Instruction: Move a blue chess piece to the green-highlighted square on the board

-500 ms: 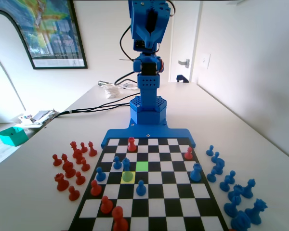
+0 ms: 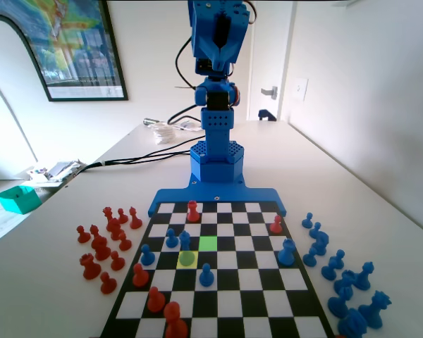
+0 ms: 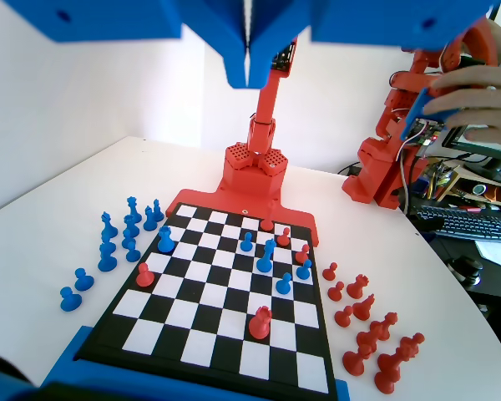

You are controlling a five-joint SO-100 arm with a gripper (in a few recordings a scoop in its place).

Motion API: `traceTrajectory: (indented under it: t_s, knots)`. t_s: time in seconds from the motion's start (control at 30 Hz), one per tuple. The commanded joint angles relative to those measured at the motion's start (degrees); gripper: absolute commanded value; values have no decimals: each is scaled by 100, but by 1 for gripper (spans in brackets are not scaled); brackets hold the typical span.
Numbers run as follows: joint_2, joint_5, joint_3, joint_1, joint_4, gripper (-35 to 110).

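Fingers on our gripper [image 3: 247,79] are clenched together with nothing between them, hanging high above the board [image 2: 218,304]. In the fixed view, our blue chess piece [image 2: 185,243] stands on the yellow square [image 2: 187,259], just left of and one row nearer than the green-highlighted square [image 2: 208,243]. Around that green square we've got blue pawns [image 2: 206,274] left and nearer, and red pieces [image 2: 192,210] farther back. Spare red pieces sit off the board's left edge, blue ones off the right.
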Motion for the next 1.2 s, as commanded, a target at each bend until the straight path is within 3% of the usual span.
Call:
traceTrajectory:
  t_s: [0.0,0.63,1.17]
  knots:
    - [18,-9,9,18,-97,1]
    - [-229,114,-299,26,-114,1]
    - [-4025,519,-2637,580,53,1]
